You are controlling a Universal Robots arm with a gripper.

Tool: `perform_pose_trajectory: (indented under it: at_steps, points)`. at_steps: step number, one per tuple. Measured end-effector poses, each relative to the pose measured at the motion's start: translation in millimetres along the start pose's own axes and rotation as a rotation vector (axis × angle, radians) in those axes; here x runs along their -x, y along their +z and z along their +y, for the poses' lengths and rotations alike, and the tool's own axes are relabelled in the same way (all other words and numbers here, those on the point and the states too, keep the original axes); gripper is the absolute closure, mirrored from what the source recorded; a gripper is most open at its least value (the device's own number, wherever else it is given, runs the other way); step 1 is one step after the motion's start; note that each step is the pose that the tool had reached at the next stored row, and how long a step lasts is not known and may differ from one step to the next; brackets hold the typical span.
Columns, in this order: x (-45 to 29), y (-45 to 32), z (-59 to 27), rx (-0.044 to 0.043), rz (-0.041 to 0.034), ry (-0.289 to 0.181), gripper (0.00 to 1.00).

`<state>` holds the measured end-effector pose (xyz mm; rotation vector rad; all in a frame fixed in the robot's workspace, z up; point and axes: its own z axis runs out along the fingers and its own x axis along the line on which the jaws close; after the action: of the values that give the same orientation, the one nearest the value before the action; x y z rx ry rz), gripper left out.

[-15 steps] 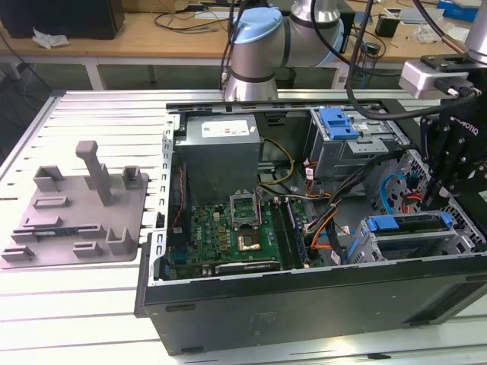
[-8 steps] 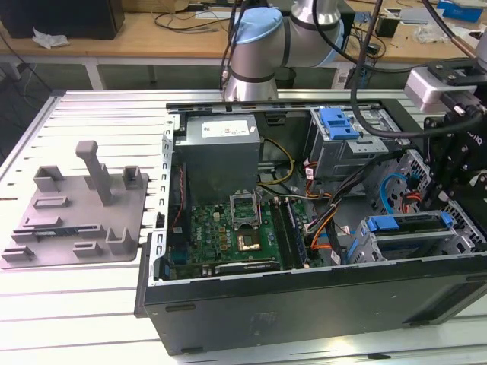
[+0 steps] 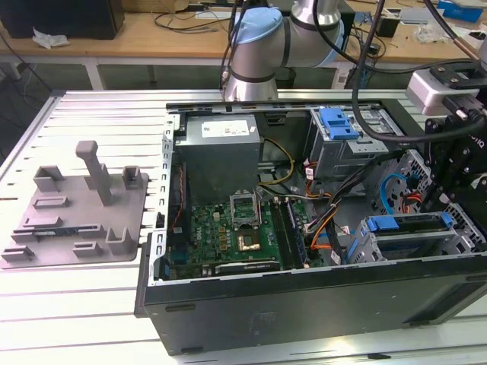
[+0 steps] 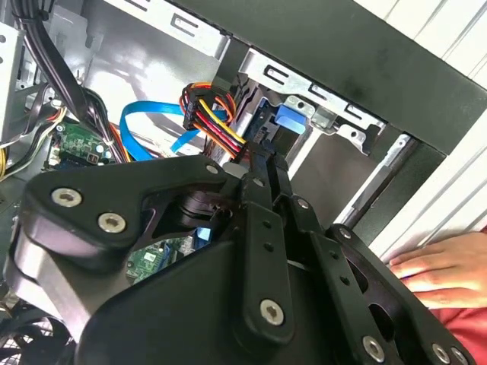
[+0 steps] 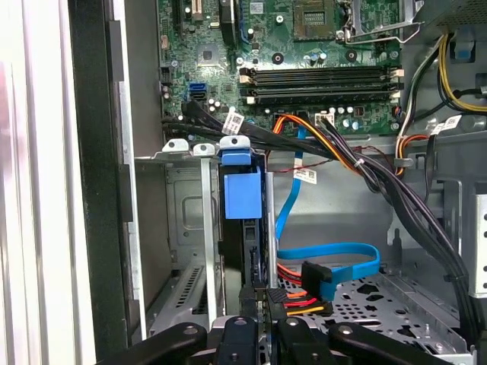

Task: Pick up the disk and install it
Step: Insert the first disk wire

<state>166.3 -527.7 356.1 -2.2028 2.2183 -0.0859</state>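
Apparently the disk [image 5: 242, 196], edge-on in the bay [image 3: 364, 248] at the exterior view's four o'clock, is clamped lengthwise by the narrowed hand [image 5: 262, 331].

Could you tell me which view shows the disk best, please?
The first wrist view: the disk stands edge-on in its bay, close and centred. The exterior view shows it lengthwise, farther off. The second wrist view shows a blue corner of it.

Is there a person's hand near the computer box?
Yes, in the second wrist view a hand lies just outside the black wall of the computer case.
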Motion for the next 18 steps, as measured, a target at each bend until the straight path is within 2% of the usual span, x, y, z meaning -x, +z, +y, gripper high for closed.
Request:
perform_pose_trajectory:
  at_steps: [10,18]
  points:
    - [0.7,0.0,0.0,0.0006,0.0004,0.009,0.84]
    - [0.7,0.0,0.1,0.0029,0.0039,0.081,0.84]
